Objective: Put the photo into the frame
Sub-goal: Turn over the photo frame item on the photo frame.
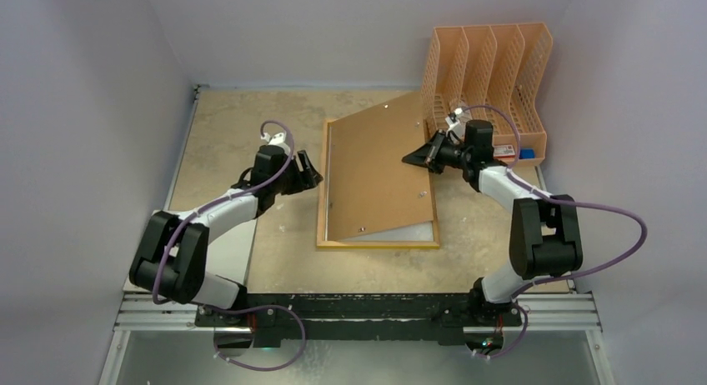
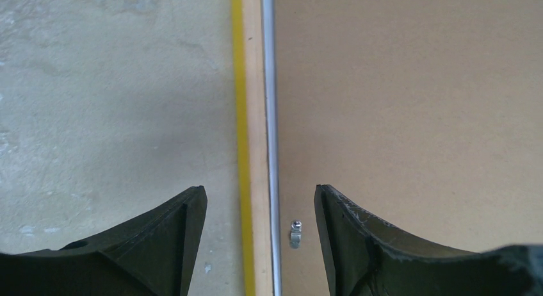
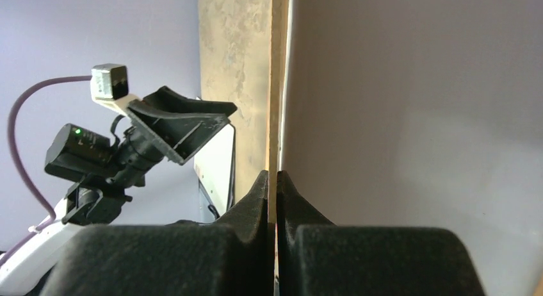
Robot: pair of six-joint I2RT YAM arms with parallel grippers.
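— So, looking for the frame (image 1: 322, 193)?
— Lying flat on the table (image 1: 233, 127), back side up, between the two arms.
— And on top?
— Brown board (image 1: 375, 168), sitting crooked, right edge pinched tight by the right gripper (image 1: 408, 159).
— Left gripper (image 1: 315, 177)?
— Jaws wide apart, one finger on each side of the frame's left edge.
— Anything underneath?
— Pale sheet (image 1: 404, 232) peeking out at the near end. Cannot tell what.

The backing board (image 1: 375, 172) is looking like matt, smooth brown fibreboard. The frame (image 2: 253, 116) is showing pale bare wood beside yellow paint. The counter (image 1: 233, 127) is appearing mottled and rough.
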